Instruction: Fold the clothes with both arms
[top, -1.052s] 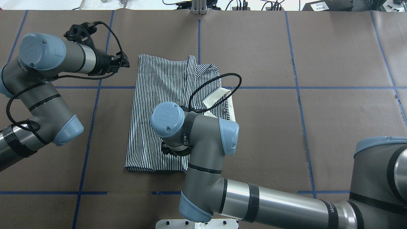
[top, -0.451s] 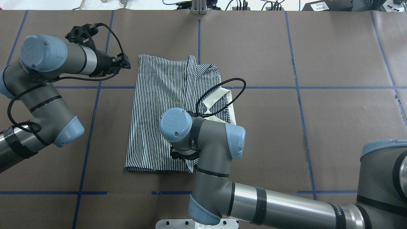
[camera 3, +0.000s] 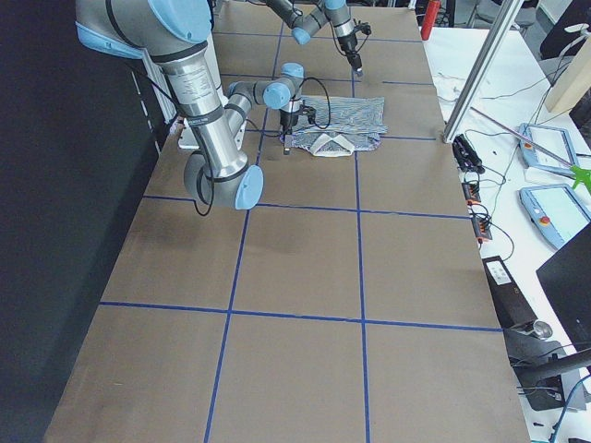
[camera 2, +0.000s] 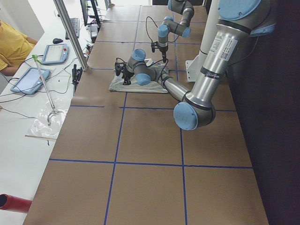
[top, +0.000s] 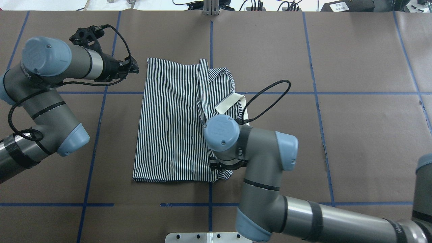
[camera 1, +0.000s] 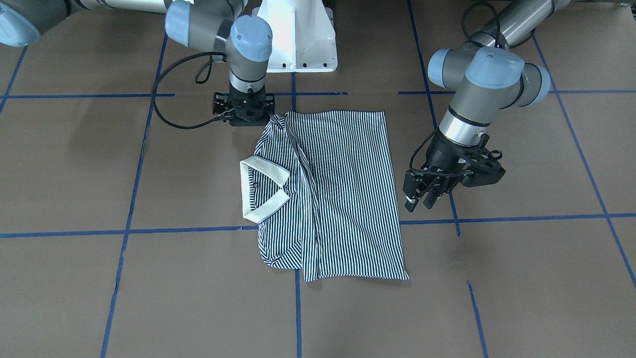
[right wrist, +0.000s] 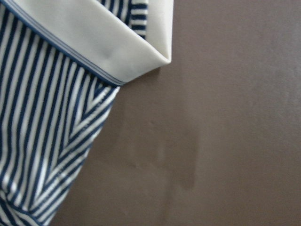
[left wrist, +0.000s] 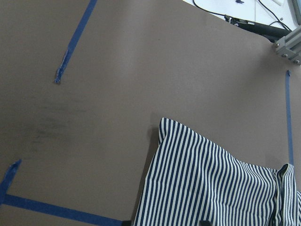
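Note:
The navy-and-white striped polo shirt (top: 168,128) lies folded on the brown table, its cream collar (top: 229,101) on its right side. It also shows in the front view (camera 1: 343,189). My right gripper (camera 1: 247,118) points straight down at the shirt's corner nearest the robot's base, and the fabric there is bunched and drawn toward it, but it is open. In the overhead view my wrist hides it. The right wrist view shows the collar (right wrist: 94,33) and striped cloth. My left gripper (camera 1: 421,203) is open and empty, hovering just off the shirt's left edge (top: 135,67).
The white pedestal base (camera 1: 298,35) stands at the robot's side of the table. Blue tape lines (top: 320,92) grid the brown table top. A metal post (top: 211,6) stands at the far edge. A side bench with tablets (camera 2: 54,52) and an operator (camera 2: 11,44) lies beyond it.
My right arm has moved to the right, and the shirt's near right corner has been dragged right with it. The left arm has barely moved.

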`<state>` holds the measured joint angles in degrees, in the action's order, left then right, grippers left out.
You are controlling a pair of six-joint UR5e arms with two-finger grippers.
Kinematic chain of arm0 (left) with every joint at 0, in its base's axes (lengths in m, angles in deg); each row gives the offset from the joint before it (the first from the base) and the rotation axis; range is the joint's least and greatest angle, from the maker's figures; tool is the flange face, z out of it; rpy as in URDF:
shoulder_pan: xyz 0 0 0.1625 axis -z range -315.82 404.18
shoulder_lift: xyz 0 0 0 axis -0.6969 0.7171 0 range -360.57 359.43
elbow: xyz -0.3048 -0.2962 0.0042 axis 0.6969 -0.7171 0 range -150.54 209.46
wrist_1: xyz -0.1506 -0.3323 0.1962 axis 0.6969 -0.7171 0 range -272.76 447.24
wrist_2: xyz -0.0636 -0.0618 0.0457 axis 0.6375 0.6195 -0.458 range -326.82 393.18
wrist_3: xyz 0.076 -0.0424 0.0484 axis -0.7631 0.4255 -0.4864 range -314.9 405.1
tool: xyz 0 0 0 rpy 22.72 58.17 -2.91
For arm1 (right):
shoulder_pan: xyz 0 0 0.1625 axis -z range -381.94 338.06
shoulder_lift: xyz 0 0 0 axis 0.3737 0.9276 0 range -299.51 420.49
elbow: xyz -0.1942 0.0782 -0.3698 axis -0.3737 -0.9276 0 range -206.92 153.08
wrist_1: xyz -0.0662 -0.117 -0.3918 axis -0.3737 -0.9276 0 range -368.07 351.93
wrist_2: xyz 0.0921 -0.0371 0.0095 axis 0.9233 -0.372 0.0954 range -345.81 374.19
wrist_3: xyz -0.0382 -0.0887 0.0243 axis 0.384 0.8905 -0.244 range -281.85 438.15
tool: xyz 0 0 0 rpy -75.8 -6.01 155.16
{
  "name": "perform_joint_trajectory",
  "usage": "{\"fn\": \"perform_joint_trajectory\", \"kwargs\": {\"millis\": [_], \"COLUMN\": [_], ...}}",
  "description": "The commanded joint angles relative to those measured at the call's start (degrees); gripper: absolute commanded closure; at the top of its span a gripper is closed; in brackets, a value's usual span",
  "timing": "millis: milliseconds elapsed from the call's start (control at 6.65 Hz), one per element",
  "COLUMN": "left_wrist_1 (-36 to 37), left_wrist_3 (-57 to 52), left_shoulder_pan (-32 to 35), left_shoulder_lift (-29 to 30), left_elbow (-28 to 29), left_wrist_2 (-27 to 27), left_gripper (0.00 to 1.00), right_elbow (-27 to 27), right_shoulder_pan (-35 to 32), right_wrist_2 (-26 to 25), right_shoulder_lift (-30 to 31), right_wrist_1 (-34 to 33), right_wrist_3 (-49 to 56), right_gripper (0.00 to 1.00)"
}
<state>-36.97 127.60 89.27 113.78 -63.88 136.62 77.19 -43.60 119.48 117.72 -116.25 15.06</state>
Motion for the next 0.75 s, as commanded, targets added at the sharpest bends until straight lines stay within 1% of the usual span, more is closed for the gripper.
{"fn": "perform_joint_trajectory", "kwargs": {"millis": [0,150,451,601], "left_wrist_1": [-0.1,-0.1,-0.1,-0.1], "left_wrist_3": [0.7,0.8,0.8,0.7], "left_shoulder_pan": [-0.4,-0.5,-0.6,-0.6], "left_shoulder_lift": [0.0,0.0,-0.8,-0.9], "left_elbow": [-0.1,-0.2,-0.4,-0.4], "left_wrist_2": [0.0,0.0,-0.1,-0.1], "left_gripper": [0.43,0.43,0.42,0.42], "right_elbow": [2.8,-1.0,-15.8,-21.8], "right_shoulder_pan": [-0.3,-1.4,-2.7,-3.1], "right_wrist_2": [-0.4,-0.3,-0.3,-0.3], "right_shoulder_lift": [0.8,-4.2,-16.6,-19.9], "right_wrist_1": [-0.3,-0.1,3.9,7.3], "right_wrist_3": [0.9,0.5,-3.4,-3.7], "right_gripper": [0.00,0.00,0.00,0.00]}}
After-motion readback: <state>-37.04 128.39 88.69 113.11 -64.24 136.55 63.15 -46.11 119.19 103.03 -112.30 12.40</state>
